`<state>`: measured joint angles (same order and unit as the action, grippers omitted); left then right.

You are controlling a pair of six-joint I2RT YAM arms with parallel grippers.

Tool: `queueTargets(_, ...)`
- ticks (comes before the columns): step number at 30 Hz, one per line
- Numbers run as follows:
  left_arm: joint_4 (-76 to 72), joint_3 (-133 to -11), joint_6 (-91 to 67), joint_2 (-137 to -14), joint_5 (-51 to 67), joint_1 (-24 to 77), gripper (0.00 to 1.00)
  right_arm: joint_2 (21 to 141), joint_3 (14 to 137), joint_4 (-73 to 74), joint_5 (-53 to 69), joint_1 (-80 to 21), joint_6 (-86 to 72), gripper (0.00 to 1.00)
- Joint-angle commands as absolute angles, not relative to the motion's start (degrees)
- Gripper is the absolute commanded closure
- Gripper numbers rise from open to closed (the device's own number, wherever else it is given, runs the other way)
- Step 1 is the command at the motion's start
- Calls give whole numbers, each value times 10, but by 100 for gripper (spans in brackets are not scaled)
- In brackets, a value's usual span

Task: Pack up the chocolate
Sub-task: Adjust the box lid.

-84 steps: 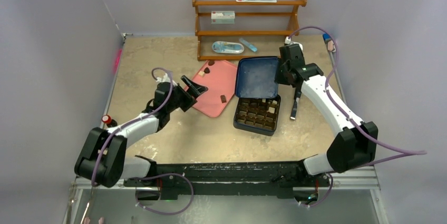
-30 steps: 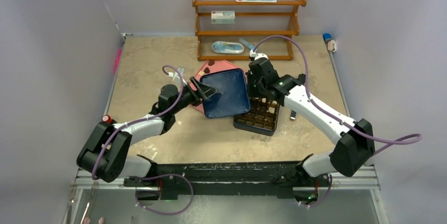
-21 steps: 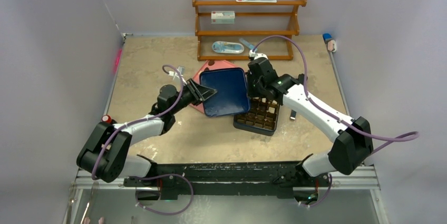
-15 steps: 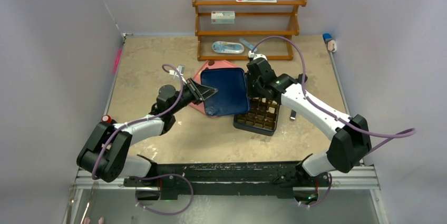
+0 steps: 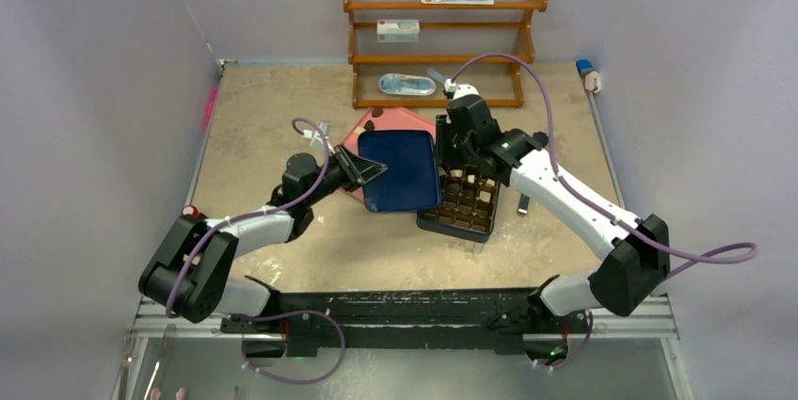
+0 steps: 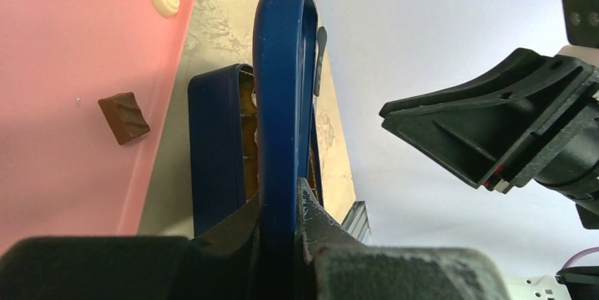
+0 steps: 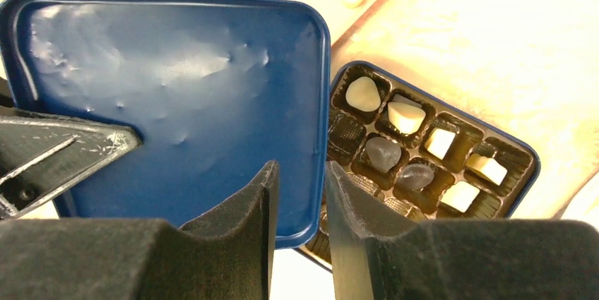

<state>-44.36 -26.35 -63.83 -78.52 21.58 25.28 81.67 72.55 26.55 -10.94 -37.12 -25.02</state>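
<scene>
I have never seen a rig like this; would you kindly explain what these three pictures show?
This is a tabletop robot with two arms, each ending in two-finger jaws. One picture looks down from above; the other two come from cameras on the wrists, looking along each arm's jaws. On the table lie a pink tray with a few loose chocolates, a dark box holding more chocolates, and a wooden shelf at the back. The left arm has its jaws clamped on one edge of the blue lid, holding it over the tray and box. The right arm has its jaws slightly apart at the lid's opposite edge, apparently not gripping it.
</scene>
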Motion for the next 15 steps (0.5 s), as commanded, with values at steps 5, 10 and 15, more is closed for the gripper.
queueTargets(5,-438,-287,-696,-756,210,254,100,754,700,226,-134,-374,-174,65)
queueTargets(10,-381,-299,-795,-726,193,254,100,684,618,154,-198,-374,-107,64)
queueTargets(15,-349,-333,-905,-737,194,253,100,633,579,114,-218,-379,-59,60)
